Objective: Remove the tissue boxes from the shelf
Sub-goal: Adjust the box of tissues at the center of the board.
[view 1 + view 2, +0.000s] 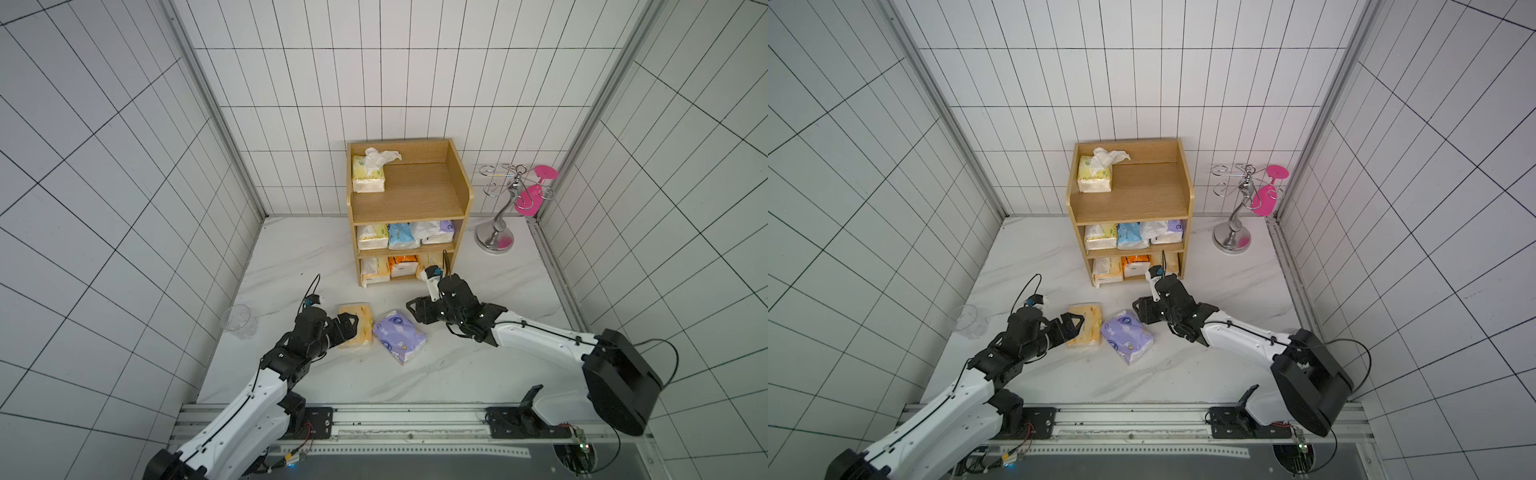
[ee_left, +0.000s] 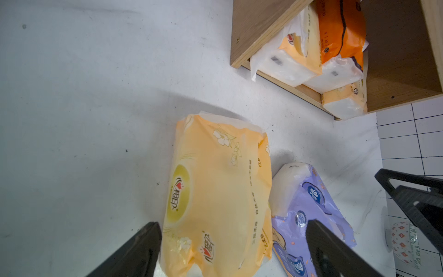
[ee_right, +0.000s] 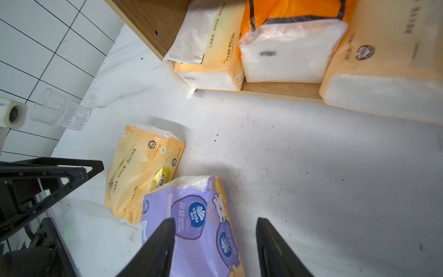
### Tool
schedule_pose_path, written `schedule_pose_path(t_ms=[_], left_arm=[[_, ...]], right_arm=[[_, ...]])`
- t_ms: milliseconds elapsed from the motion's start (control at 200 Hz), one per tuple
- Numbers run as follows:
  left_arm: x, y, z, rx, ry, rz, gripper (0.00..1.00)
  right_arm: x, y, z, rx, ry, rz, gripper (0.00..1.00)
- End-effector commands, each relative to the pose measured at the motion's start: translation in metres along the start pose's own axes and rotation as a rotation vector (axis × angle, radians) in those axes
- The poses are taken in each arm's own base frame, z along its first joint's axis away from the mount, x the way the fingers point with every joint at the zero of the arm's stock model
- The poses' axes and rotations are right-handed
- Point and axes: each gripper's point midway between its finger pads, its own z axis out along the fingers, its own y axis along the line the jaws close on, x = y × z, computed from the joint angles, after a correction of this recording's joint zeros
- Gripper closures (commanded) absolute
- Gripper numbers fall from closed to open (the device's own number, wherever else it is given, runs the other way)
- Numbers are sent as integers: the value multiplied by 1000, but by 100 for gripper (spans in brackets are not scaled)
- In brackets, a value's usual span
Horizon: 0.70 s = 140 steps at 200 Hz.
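Tissue boxes (image 1: pixel 368 179): 7 in shelf (image 1: pixel 468 195), with 1 on top tier, 3 middle, 3 bottom. 2 more lie flat on table (image 1: pixel 478 370), side by side: peach pack (image 1: pixel 358 328), purple pack (image 1: pixel 400 337). Left claw (image 2: pixel 232 224) spread wide above peach pack, gripping nothing. Right claw (image 3: pixel 214 220) released, jaws apart over purple pack's edge.
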Motion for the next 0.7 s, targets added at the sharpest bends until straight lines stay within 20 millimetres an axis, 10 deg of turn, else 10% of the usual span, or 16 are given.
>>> schedule_pose_path(t_ms=[0,450,695], left_arm=[[-4,1,2,6,-33,28,2],[-23,-14,-11,1,-63,51,2],[-79,-56,-38,13,-188,136,2]], right_arm=[[63,-22,1,30,181,-12,41],[107,33,5,-177,181,76,45],[41,-2,-59,142,10,0,38]])
